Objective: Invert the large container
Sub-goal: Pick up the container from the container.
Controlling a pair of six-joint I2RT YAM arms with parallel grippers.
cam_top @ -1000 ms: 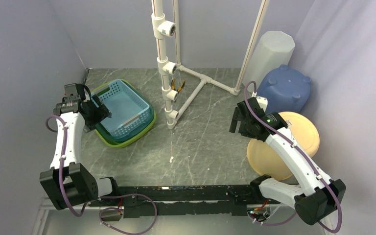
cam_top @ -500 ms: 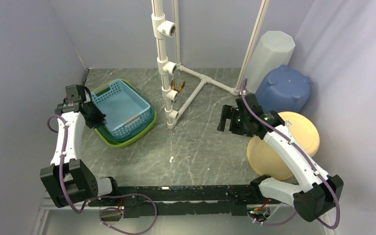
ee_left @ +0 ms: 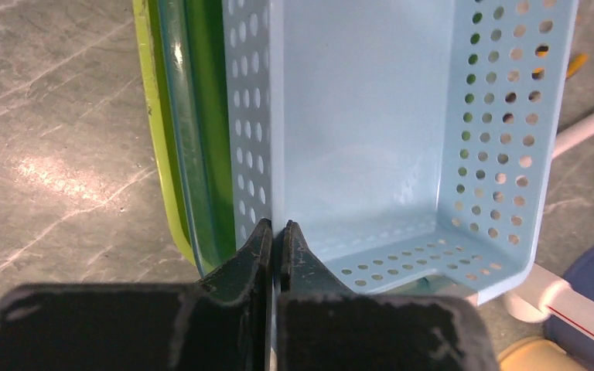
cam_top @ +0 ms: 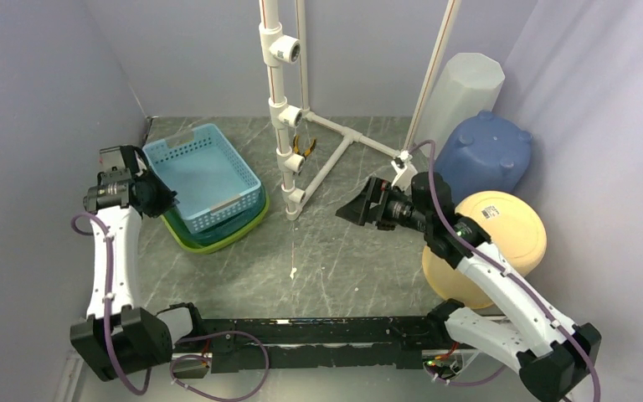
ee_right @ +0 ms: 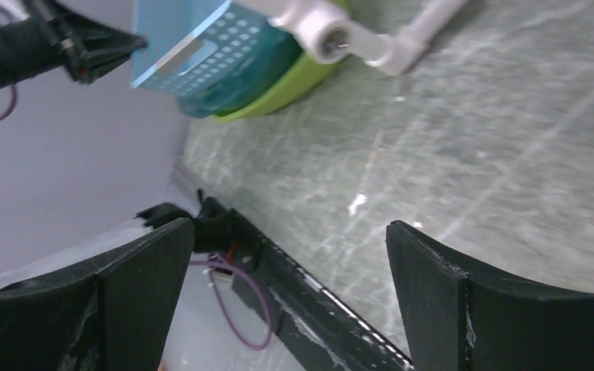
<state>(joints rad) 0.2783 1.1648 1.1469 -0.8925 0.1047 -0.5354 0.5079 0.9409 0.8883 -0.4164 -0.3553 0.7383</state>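
Your right gripper (cam_top: 353, 209) hangs over the middle of the table (cam_top: 343, 260), jaws spread wide, holding nothing. Your left gripper (ee_left: 276, 232) is clamped tight on the near-left wall of the light blue basket (cam_top: 205, 172), pinching it from both sides (barely a gap between the tips). The basket sits tilted at the table's left, nested in a teal bin (ee_left: 193, 131) and a green bin (ee_left: 155, 131). Farther back: a white pipe frame (cam_top: 289, 126); far right, an upturned blue tub (cam_top: 486, 155).

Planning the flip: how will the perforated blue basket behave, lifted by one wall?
Probably light: thin perforated plastic, and the blue basket is empty. Pinched at one wall by the left gripper, it will likely hang tilted and the wall may flex. Smooth plastic could slip.
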